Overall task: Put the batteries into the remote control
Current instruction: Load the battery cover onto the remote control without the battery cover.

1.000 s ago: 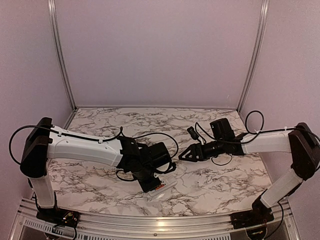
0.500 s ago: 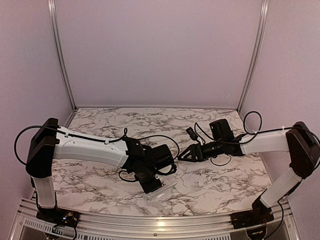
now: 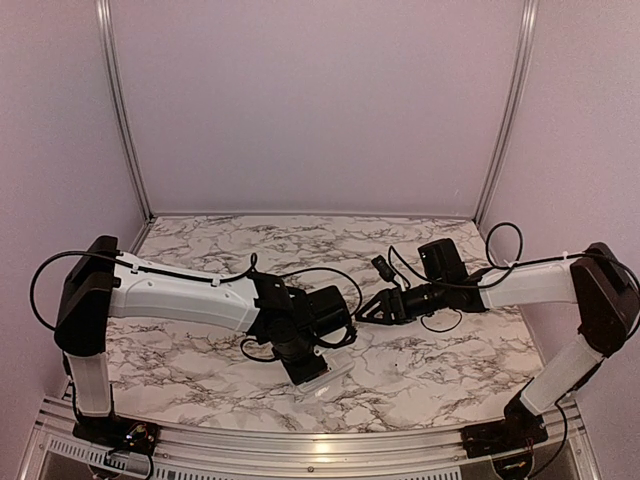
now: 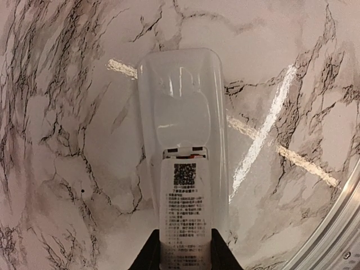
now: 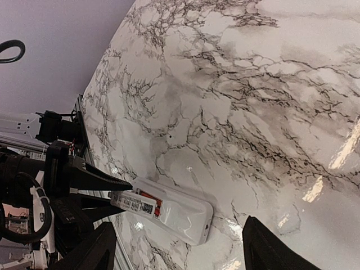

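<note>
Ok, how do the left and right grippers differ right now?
The left gripper is shut on the labelled battery cover of the remote control; the right gripper holds nothing. The left gripper's jaws sit narrow; the right gripper's stand wide apart. Both hover over the marble table.

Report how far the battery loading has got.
Done: orange-red batteries show in the back recess of the slim white plastic remote control, apparently seated. In hand: left gripper clamps the remote's battery cover; right gripper open, empty. Left: slide the battery cover fully shut, then release.
</note>
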Tool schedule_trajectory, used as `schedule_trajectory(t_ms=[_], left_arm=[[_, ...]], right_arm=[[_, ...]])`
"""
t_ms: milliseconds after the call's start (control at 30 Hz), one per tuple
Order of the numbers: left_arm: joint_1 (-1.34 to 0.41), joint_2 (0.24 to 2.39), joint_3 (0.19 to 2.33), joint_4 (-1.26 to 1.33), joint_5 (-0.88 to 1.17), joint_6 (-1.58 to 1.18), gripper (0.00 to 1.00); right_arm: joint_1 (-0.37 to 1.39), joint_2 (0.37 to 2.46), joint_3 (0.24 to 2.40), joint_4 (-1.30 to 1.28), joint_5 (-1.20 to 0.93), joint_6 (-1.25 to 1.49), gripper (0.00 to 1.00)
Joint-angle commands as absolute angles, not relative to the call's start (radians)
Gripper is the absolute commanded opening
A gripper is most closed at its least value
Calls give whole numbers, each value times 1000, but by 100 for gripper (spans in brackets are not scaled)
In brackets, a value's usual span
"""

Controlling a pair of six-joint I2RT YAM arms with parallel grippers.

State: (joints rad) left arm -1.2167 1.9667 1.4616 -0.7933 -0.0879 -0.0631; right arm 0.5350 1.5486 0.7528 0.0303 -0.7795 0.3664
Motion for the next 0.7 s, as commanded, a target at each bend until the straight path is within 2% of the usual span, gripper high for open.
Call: schedule_trajectory(t_ms=[0,667], left_arm=[[-1221,2000,1489,-810,-107,-66,18],[-1219,2049,1527,-839,-117,-64,19]], right_arm=[[528,1557,748,46,-788,359,75],[528,1558,749,41,-789,354,74]])
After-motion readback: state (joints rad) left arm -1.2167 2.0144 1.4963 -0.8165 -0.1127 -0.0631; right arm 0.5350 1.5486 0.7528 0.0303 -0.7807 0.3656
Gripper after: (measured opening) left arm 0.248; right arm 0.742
